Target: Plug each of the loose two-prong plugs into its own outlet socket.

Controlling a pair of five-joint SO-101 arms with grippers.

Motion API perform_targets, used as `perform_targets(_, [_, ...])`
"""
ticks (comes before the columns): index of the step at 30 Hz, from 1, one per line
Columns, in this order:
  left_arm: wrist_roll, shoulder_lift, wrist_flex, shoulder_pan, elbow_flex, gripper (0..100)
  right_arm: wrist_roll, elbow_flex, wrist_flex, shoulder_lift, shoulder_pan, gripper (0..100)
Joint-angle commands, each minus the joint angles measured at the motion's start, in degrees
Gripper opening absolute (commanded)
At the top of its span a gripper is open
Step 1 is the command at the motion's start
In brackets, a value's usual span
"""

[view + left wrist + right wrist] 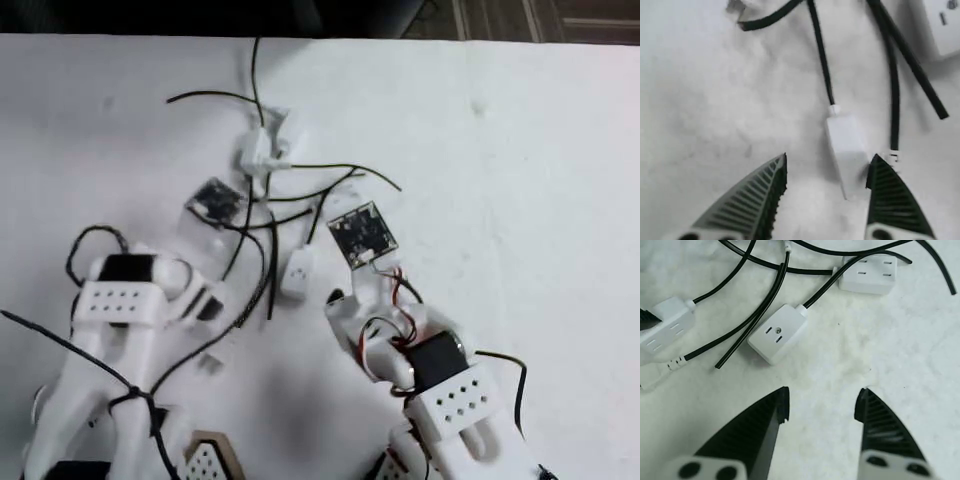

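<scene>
This looks like a robotics lab bench. A white table (540,160) carries two white plastic arms (110,330) with bare red wiring (385,345) and exposed circuit boards (362,233). Loose black cords (255,250) and sockets (777,333) lie scattered around them.

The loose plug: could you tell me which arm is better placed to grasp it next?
Left, probably: the open left gripper has the plug just outside its right finger, while the right gripper hangs open over bare table, facing a socket.
</scene>
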Motion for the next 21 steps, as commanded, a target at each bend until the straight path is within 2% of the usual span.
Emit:
perform_targets(1, [-3.1,-1.6,-1.9,-3.7,0.0,26,0.1,-0.7,0.7,-0.5,0.5,21.8])
perform_targets(7, [-3.6,7.0,-4.0,-6.6,-1.7,26,0.1,-0.7,0.7,-0.5,0.5,21.8])
perform_targets(11, [-3.3,15.4,-4.3,-8.6,-7.7,26,0.1,-0.6,0.7,-0.5,0.5,21.8])
perform_targets(21, [-3.1,18.3,10.7,-8.7,-24.4,26,0.1,-0.6,0.6,-0.5,0.5,21.8])
